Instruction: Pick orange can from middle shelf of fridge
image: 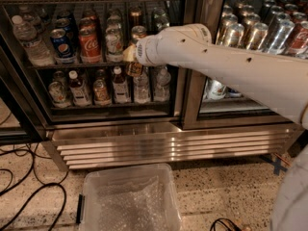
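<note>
- On the left of the middle shelf (57,66) of the fridge (188,95) stand a clear water bottle (30,41), a blue can (62,43), the red Coca-Cola can (90,44) and a white-and-green can (114,42). None of these is the target.
- The gripper (129,54) hangs at the shelf's front rail, at three o'clock from the white-and-green can and just beside it. It is closed, though the wrist housing covers most of it and only a pale tip shows.
- An orange can (138,33) stands upright on the same shelf, at about one o'clock from the gripper. Its silver top and amber upper body show, but the arm (231,64) hides the lower half. I cannot tell whether the gripper touches it.
- The step in hand looks like drawing the held can out of the shelf. The next move calls for keeping hold of the can and drawing it clear without knocking its neighbours.
- A dark amber shape (134,70) sits at six o'clock under the gripper. It is the can held in the gripper.
- Further right, the arm covers part of the silver cans (255,32) behind the other door and is cut off at the picture's edge.
</note>
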Robot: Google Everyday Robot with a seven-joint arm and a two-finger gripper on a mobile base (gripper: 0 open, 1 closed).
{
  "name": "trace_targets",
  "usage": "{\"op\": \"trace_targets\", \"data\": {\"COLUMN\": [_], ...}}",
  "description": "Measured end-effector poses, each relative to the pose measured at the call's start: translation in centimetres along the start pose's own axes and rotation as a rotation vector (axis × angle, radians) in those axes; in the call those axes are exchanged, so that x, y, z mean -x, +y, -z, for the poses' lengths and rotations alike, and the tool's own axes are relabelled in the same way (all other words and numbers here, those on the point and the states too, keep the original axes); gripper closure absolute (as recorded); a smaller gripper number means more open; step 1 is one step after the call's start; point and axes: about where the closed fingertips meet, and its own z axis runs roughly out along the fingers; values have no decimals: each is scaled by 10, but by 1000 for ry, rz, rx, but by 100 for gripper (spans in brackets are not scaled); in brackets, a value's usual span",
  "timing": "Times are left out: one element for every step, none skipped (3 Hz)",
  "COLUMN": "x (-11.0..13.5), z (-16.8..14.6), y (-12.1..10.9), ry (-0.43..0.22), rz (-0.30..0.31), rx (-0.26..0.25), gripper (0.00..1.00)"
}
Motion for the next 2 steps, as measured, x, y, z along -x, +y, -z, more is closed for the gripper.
{"op": "trace_targets", "data": {"x": [-35,-54], "z": [8,13], "y": [20,30], "ry": [45,70], "rz": [-78,-121], "rx": [35,54], "gripper": [100,100]}}
